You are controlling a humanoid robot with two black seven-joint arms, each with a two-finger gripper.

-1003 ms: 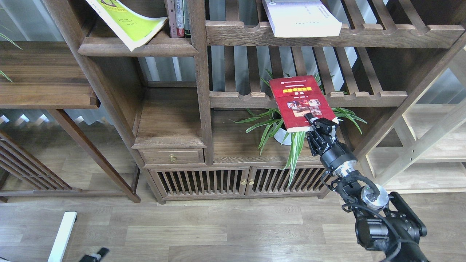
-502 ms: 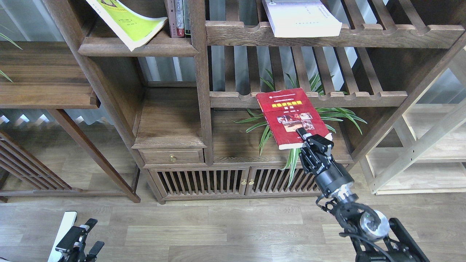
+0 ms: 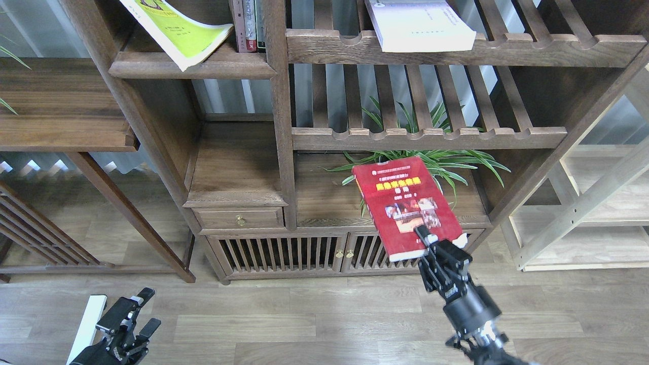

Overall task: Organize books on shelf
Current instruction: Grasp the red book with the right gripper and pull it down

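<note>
The right gripper reaches up from the lower right edge, clamped on the near edge of the red book, held in the air before the bookcase's cabinet doors. The left gripper sits low at the bottom left, fingers parted.

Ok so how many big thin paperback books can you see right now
3. The yellow-green book lies on the upper left shelf, the pale lavender-white book on the top slatted shelf, and the red book is in the right gripper. Others may be out of view.
</note>
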